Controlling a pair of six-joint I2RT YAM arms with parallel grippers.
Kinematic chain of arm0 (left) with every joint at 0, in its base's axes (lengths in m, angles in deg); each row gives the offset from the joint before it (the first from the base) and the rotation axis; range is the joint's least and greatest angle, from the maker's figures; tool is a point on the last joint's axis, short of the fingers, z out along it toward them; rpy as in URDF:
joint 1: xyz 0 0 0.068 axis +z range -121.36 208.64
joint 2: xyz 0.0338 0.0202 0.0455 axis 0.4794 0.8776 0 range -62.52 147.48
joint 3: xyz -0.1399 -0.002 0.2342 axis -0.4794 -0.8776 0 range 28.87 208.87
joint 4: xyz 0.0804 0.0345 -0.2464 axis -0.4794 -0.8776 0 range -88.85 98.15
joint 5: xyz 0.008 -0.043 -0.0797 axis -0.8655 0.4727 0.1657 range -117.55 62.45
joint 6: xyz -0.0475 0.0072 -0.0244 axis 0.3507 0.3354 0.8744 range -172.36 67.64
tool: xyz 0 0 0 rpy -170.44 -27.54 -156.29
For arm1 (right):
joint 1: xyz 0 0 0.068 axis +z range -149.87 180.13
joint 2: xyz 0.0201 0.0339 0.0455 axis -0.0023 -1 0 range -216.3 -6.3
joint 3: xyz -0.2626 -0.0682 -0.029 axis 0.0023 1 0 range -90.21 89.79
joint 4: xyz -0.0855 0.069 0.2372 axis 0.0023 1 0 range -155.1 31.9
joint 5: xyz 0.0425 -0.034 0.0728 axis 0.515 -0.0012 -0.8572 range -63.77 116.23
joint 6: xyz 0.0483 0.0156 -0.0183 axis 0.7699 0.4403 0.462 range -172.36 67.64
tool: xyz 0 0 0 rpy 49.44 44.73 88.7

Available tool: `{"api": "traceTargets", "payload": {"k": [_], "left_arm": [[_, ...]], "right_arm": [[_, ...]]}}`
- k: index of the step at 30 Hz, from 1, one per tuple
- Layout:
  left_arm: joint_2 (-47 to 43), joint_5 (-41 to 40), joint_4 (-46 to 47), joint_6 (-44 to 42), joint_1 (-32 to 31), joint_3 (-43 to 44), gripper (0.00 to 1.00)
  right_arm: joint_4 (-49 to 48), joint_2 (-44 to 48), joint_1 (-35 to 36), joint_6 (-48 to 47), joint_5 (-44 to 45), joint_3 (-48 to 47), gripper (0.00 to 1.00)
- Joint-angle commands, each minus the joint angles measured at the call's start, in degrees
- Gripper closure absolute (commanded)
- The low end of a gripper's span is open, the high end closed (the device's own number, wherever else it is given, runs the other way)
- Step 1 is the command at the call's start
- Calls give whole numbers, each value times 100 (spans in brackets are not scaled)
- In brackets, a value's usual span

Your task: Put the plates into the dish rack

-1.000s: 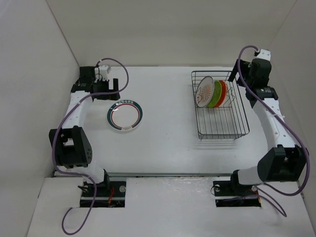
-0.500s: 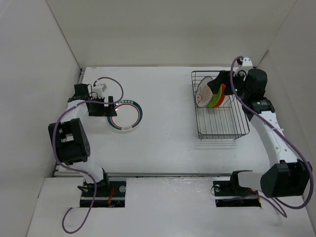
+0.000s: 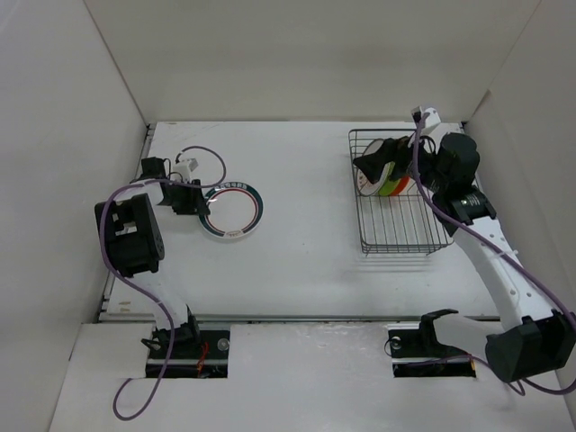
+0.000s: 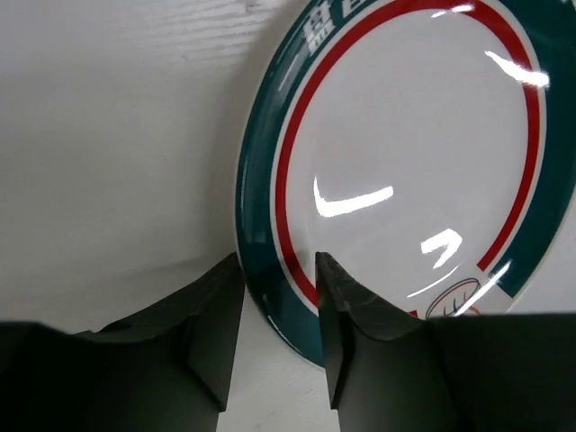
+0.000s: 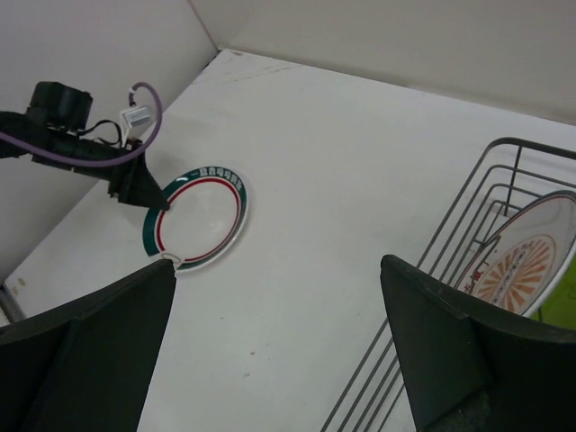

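Left claw [image 4: 277, 261]: narrowly parted astride ringed plate [image 4: 405, 153] rim, grip uncertain. Right claw [image 5: 277, 265]: spread wide, empty, poised above dish rack [image 3: 405, 236].

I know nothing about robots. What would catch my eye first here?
A white plate with green and red rings lies flat on the table at left, the left tool straddling its rim. At right, three plates stand in the black dish rack under the open right tool.

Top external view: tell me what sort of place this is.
Probably a robot lab test cell, not a kitchen: a white table boxed in by plain white panels, two arms bolted at its near edge, and a dish rack holding plates.
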State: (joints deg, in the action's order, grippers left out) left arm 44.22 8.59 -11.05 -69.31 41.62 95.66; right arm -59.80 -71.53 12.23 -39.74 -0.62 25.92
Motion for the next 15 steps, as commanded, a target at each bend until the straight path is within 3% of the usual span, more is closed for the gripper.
{"api": "traceTargets", "payload": {"k": [1,5,9,12,14,15], "left_arm": [[216,148,-23,16,4,72,67],[453,148,-22,87,4,203,100],[532,367,-154,139,56,527,100],[217,963,-514,-54,56,827,100],[-126,1602,-890,-325,56,1020,100],[-249,1824,-1040,-457,56,1125,100]], "right_arm": [[-416,107,161,126,-206,-11,0],[-530,-33,389,179,-84,103,0],[-818,-209,828,293,232,436,0],[-1364,-209,1355,645,751,710,0],[-1697,-349,1549,803,638,833,0],[-2099,-419,1698,803,141,894,0]]}}
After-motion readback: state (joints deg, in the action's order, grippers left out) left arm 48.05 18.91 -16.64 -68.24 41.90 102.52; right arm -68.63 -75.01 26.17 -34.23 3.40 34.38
